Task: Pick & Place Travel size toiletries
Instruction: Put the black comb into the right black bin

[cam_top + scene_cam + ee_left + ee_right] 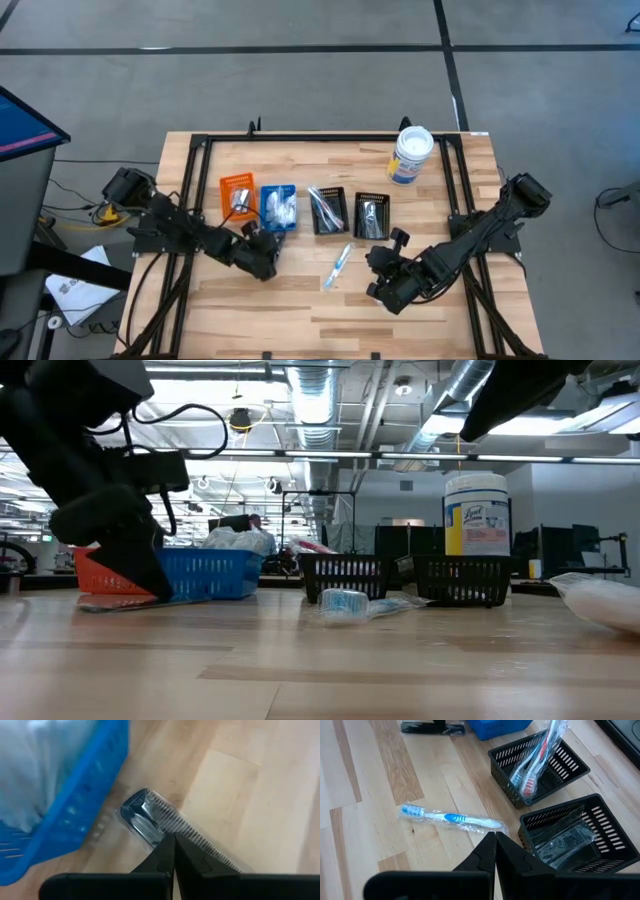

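Note:
A clear-wrapped black comb with a row of teeth lies flat on the table beside the blue bin [278,208]. My left gripper [173,840] is shut, with its tips down on the comb; in the low view it [155,585] stands at table level in front of the bins. A wrapped blue-and-white toothbrush [452,818] lies on bare wood near the table's middle [338,266]. My right gripper [495,837] hangs shut above the table just right of the toothbrush, holding nothing. Two black bins [540,765] [570,835] hold wrapped toothbrushes and a clear packet. My left gripper sets its shut fingertips [170,845] on the comb at its toothed long edge [185,827], slanting down from the table's near left. The comb lies flat on the wood. Whether any film is caught between the fingers, I cannot tell.
An orange bin [238,197] stands left of the blue one, and the four bins form a row across the table's middle. A white tub with a blue label [411,155] stands at the far right. A blurred white thing [600,600] lies at the low view's right edge.

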